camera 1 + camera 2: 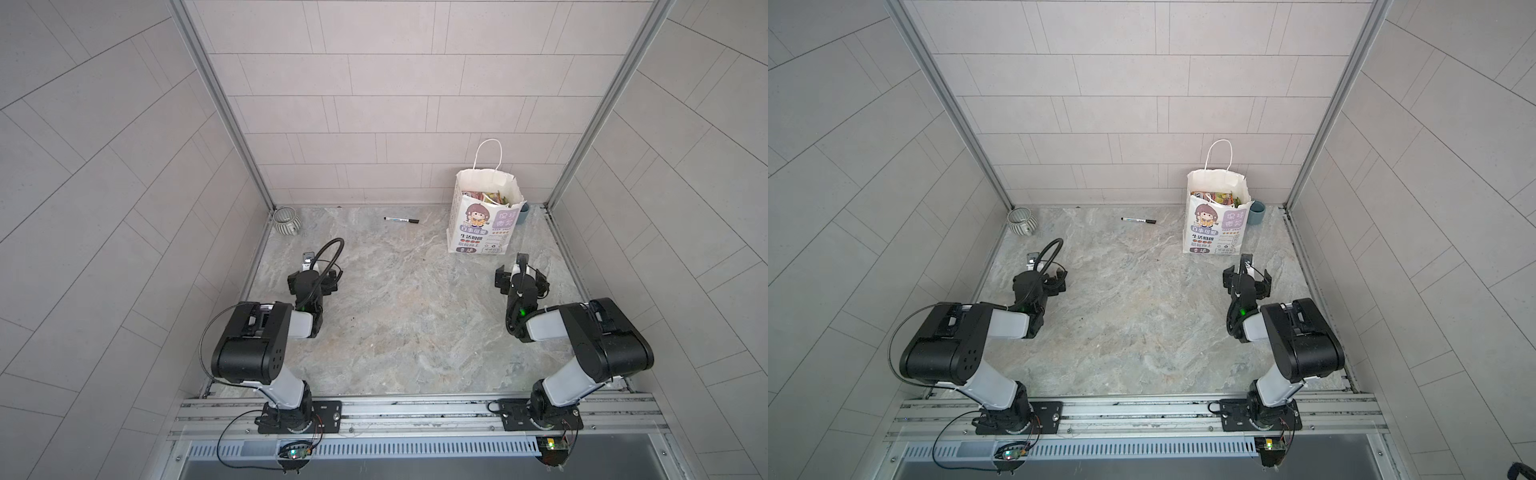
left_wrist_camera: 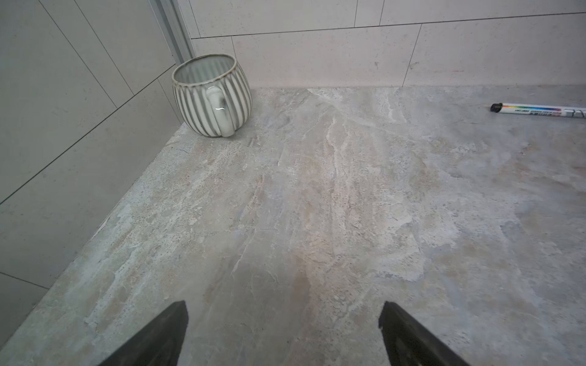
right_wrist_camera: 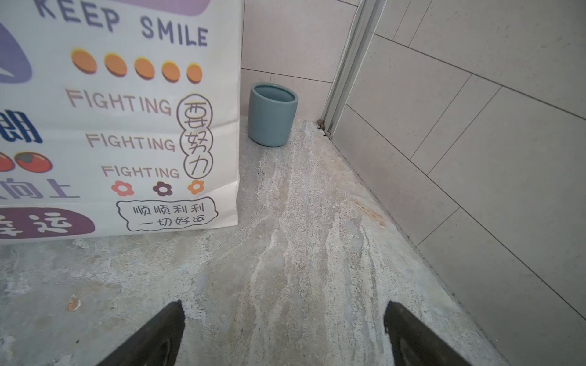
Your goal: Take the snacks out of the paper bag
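Observation:
The white paper bag (image 1: 482, 226) (image 1: 1217, 226) stands upright at the back right of the table, its mouth open and one cord handle sticking up. Colourful snacks (image 1: 487, 196) (image 1: 1220, 198) lie packed inside its mouth. In the right wrist view the printed face of the paper bag (image 3: 126, 126) fills the upper left. My right gripper (image 1: 520, 277) (image 1: 1246, 279) (image 3: 283, 309) is open and empty, low over the table just in front of the bag. My left gripper (image 1: 312, 278) (image 1: 1040, 280) (image 2: 283, 309) is open and empty on the left, far from the bag.
A ribbed grey mug (image 1: 286, 220) (image 2: 211, 98) sits in the back left corner. A black marker pen (image 1: 401, 220) (image 2: 539, 110) lies near the back wall. A blue-grey cup (image 1: 524, 212) (image 3: 272, 114) stands behind the bag by the right wall post. Tiled walls close three sides.

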Action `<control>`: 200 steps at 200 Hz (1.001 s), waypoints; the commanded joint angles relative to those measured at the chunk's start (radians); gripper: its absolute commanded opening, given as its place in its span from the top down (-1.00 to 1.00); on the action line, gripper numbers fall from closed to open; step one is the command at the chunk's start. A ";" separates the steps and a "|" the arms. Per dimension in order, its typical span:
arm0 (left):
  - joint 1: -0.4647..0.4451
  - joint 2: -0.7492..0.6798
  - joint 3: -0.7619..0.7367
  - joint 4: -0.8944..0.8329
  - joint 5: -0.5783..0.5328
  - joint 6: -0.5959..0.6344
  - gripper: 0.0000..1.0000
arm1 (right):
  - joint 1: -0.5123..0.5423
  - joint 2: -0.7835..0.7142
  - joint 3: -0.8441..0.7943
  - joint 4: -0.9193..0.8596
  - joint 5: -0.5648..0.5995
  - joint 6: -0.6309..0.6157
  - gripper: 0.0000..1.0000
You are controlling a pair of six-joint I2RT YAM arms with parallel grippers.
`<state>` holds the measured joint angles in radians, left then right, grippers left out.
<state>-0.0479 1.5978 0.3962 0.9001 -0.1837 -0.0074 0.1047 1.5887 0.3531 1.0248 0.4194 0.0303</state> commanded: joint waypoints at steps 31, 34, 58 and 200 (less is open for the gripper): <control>0.002 -0.013 0.006 0.009 0.000 -0.002 -1.00 | 0.004 0.002 -0.008 0.004 0.010 0.003 -0.99; 0.000 -0.013 0.006 0.009 0.000 -0.002 -1.00 | 0.004 0.002 -0.009 0.003 0.010 0.002 -0.99; 0.001 -0.013 0.006 0.009 0.000 -0.002 -1.00 | 0.004 0.001 -0.008 0.004 0.010 0.003 -0.98; -0.011 -0.015 -0.011 0.041 -0.023 0.005 -1.00 | 0.012 0.004 -0.013 0.018 0.025 -0.005 -0.99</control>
<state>-0.0525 1.5978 0.3958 0.9058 -0.1883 -0.0067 0.1116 1.5887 0.3244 1.0496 0.4286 0.0299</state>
